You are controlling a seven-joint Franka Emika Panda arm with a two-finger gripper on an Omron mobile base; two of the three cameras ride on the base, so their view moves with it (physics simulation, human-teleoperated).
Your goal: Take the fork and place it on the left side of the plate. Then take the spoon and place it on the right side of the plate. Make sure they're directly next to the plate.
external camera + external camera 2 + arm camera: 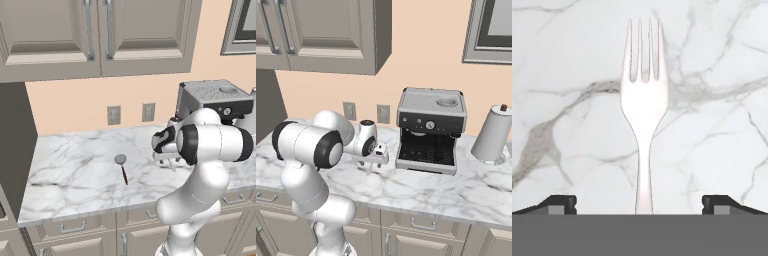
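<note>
1. marble counter [572, 75] carried the fork [643, 100], lying flat, tines away from the hand.
2. gripper [640, 205] was above its handle, fingers [559, 204] wide, holding nothing.
3. spoon [122, 167] lay well left of the arm.

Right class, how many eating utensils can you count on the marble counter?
2. The spoon lies left of the arm; the fork lies on the marble directly below the hand. Others may be hidden behind the arm.
</note>
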